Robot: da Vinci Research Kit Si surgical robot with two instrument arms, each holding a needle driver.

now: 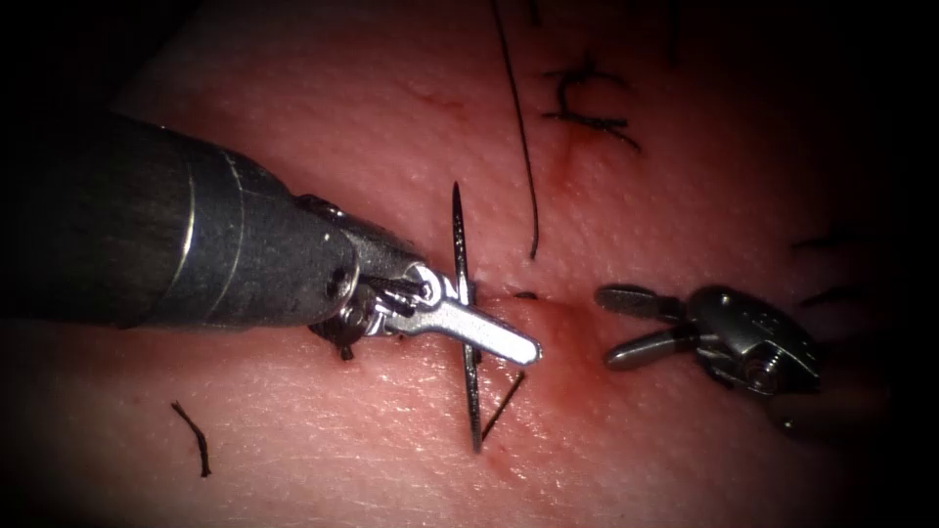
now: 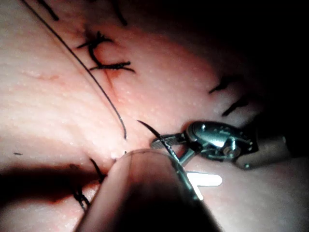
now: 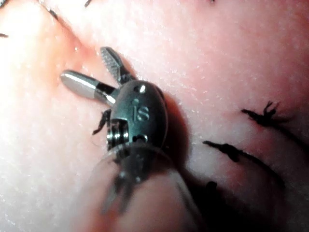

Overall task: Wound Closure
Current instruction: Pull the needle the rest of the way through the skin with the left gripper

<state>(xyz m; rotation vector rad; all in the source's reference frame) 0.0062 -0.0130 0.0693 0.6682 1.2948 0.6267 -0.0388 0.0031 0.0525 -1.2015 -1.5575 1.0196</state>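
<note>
The left tool (image 1: pixel 509 342) comes in from the left with its jaws shut on the curved needle (image 1: pixel 462 244) near mid-curve. I see the needle edge-on, just left of the cut (image 1: pixel 533 296): one end stands free above the tissue (image 1: pixel 323 450), the other reaches the surface, and I cannot tell whether it enters. Thread (image 1: pixel 505 403) leaves that lower end. In the left wrist view the needle (image 2: pixel 155 132) rises past the left tool's bright jaw (image 2: pixel 205 181). The right tool (image 1: pixel 614 327) lies right of the cut, jaws open, holding nothing. Its open fingers (image 3: pixel 77 82) hover over bare tissue.
A long strand of thread (image 1: pixel 523 147) runs down to the cut. A tied stitch (image 1: pixel 585 110) sits further back, and more stitches (image 1: pixel 827 240) lie at the right. A loose cut end (image 1: pixel 194 437) lies front left. Red fluid (image 1: pixel 548 386) stains the tissue near the cut.
</note>
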